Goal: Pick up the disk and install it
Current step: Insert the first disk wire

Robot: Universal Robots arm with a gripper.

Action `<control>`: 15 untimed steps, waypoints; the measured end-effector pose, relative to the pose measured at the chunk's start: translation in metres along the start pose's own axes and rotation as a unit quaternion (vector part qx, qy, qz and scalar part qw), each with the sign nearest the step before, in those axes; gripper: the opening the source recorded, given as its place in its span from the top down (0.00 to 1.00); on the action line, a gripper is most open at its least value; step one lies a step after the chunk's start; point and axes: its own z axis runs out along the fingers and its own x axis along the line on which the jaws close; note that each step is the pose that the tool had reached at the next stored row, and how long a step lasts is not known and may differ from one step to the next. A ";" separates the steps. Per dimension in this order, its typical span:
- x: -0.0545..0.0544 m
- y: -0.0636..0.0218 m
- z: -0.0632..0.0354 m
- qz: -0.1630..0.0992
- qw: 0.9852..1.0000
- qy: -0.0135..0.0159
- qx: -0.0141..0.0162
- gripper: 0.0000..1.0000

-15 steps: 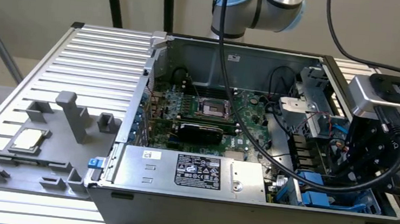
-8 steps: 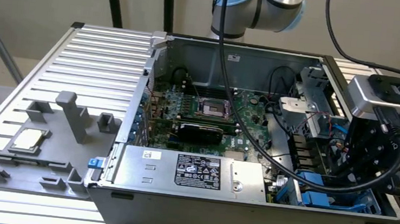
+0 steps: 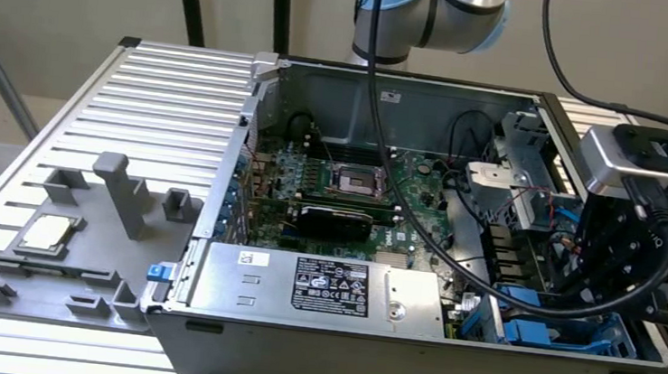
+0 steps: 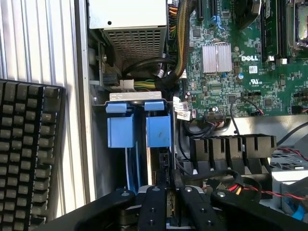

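The open computer case (image 3: 295, 347) of grey sheet metal holds a green circuit board (image 3: 347, 188), a boxy grey power supply (image 3: 325, 286) with a black label, and blue plastic drive bays (image 4: 139, 130) in its corner. The claw (image 4: 166, 211), black and jointed, is drawn in narrow over those bays, gripping a thin upright edge that seems to be the disk (image 4: 166, 202). Outside, a grey moulded tray (image 3: 74, 255) holds a small square silver chip (image 3: 46, 233). A black keyboard (image 4: 26, 154) lies beside the case.
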 end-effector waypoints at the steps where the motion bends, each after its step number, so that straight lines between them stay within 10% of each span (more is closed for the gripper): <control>1: 0.000 -0.0009 0.0003 0.000 1.000 0.001 0.000 0.84; 15: -0.001 -0.0014 0.0020 -0.001 1.000 0.004 0.000 0.82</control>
